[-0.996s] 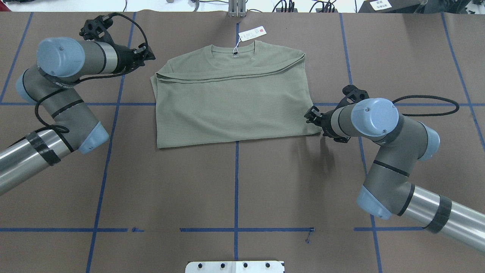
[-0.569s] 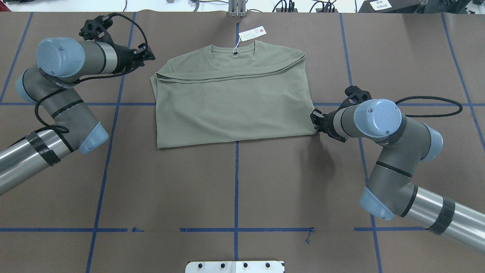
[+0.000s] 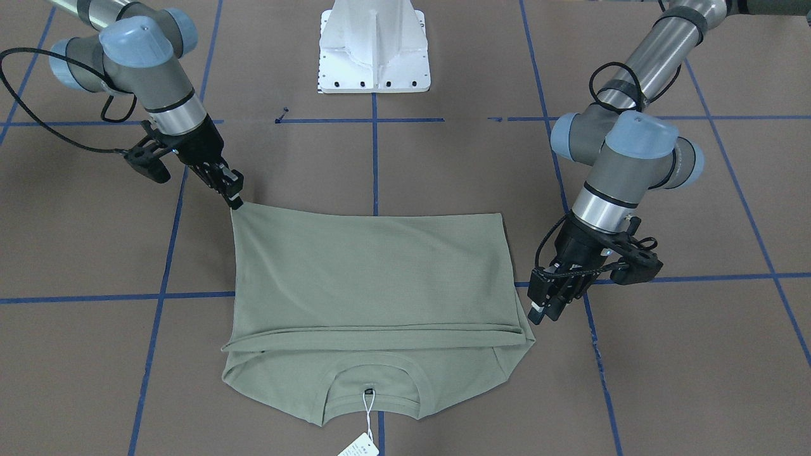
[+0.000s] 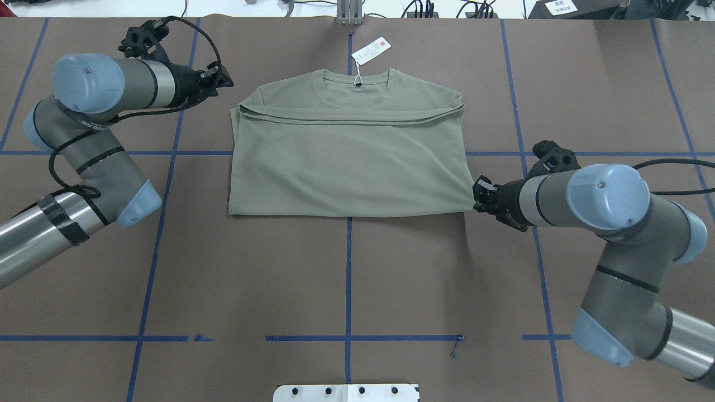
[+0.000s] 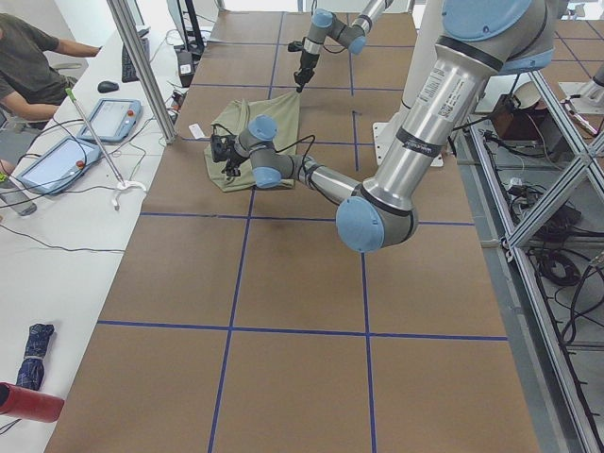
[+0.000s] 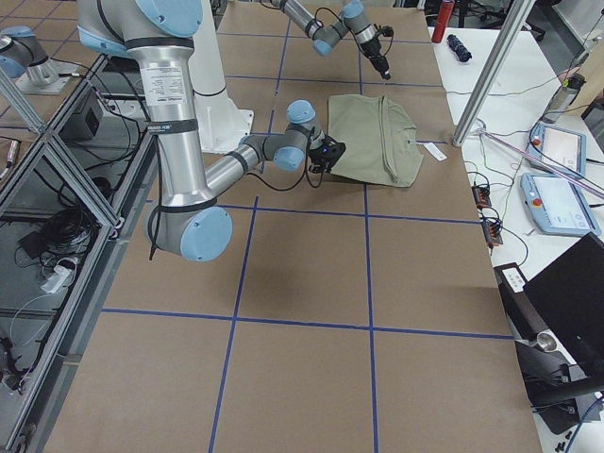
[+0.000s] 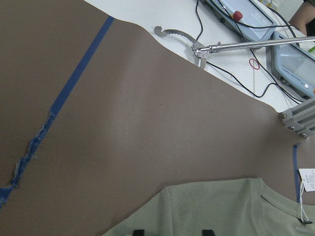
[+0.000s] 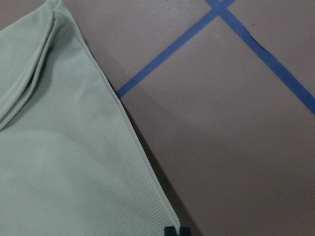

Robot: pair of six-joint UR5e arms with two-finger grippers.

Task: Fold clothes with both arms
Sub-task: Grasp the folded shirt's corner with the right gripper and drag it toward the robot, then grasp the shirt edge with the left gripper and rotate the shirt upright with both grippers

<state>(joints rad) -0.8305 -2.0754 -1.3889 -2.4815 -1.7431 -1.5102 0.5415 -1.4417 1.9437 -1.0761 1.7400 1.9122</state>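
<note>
While the right gripper [image 4: 478,195] pinches the near right corner of the shirt [image 4: 346,162], folded by the table's [image 4: 419,279] far edge, and the left gripper [image 4: 226,82] gapes empty beside it, a lone pull could skew the fold

A robotics lab: 2 robot arms [image 4: 603,195] over a blue-taped tabletop [image 4: 251,279], teach pendants [image 6: 557,203], aluminium framing [image 6: 492,68], loose cables [image 6: 66,231]

Overhead looks down from behind the robot; the front view faces it. Side cameras sight along the table [image 4: 391,279] from far. Wrist cameras sit close behind their jaws, both catching the shirt [image 4: 346,162].
</note>
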